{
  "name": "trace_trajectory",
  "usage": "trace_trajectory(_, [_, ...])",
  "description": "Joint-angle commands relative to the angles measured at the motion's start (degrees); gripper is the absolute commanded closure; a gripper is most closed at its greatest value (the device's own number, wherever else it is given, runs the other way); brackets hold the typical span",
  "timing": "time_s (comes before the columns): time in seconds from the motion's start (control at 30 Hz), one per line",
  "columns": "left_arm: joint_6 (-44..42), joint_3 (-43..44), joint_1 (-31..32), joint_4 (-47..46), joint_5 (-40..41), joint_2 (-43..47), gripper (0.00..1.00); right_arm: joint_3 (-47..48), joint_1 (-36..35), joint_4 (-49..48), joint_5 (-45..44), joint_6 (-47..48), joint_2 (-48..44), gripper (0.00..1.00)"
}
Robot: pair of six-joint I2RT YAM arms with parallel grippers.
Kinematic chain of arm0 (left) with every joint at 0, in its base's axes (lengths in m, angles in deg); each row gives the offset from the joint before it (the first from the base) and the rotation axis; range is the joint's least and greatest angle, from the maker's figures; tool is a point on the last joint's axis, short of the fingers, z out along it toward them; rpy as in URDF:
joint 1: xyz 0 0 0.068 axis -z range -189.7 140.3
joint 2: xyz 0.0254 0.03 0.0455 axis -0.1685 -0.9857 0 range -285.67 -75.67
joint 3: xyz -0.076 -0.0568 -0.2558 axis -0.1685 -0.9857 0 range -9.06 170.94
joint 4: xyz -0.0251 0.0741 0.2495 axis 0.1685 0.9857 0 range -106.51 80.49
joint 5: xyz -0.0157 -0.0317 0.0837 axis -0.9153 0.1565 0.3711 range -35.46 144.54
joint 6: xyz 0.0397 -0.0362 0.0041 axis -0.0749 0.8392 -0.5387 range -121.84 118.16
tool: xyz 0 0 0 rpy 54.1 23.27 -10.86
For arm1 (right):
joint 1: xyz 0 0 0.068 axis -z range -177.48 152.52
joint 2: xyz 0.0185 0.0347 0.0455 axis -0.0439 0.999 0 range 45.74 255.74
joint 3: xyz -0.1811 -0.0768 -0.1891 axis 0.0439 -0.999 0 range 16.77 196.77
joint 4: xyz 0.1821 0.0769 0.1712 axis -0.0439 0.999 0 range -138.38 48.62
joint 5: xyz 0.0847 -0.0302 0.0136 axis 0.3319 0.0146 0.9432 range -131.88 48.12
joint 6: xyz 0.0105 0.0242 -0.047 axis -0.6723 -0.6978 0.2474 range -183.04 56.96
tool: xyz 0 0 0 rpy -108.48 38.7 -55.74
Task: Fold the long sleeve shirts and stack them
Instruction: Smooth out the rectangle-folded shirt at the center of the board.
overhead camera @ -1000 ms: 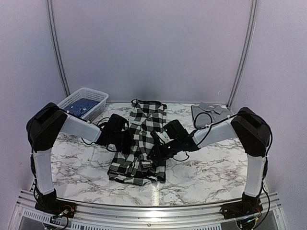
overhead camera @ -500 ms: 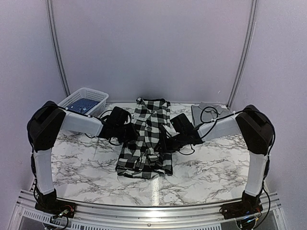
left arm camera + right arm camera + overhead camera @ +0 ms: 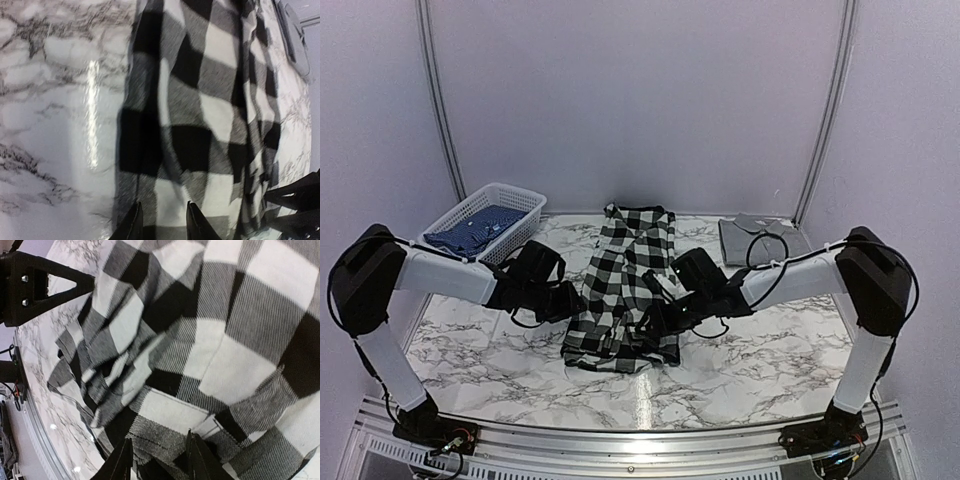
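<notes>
Left gripper (image 3: 570,300) sits at the left edge of the checked shirt (image 3: 625,280), my right gripper (image 3: 655,318) at its right edge. The shirt lies lengthwise mid-table (image 3: 750,350), reaching the far edge. Left wrist: my fingers (image 3: 132,225) are a narrow gap apart over the shirt's edge, gripping nothing. Right wrist: fingers (image 3: 197,457) slightly parted over rumpled cloth, nothing pinched.
</notes>
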Motion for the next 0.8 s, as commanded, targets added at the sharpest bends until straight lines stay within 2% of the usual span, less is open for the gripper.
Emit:
trace_trajectory(0.0, [-2.14, -3.85, 0.97, 2.54, -2.85, 3.55, 0.71, -3.9, -0.21, -1.13, -0.38, -0.78, 0.0, 0.64])
trace_trajectory(0.23, [0.85, -8.13, 6.45, 2.22, -2.63, 5.17, 0.8, -10.8, -0.19, -1.54, -1.0, -1.84, -2.96, 0.64])
trace_trajectory(0.43, [3.38, -10.38, 9.79, 1.7, -1.33, 5.97, 0.81, -12.18, -0.21, -0.02, -2.17, -2.3, -7.7, 0.64])
trace_trajectory(0.7, [2.81, -10.62, 9.8, 8.58, 3.07, 13.5, 0.73, -13.77, 1.22, 4.7, -4.98, -2.88, -16.15, 0.6])
trace_trajectory(0.77, [2.35, -10.7, 9.69, 10.46, 5.03, 14.94, 0.68, -15.53, 2.04, 4.96, -4.93, -3.44, -18.11, 0.59])
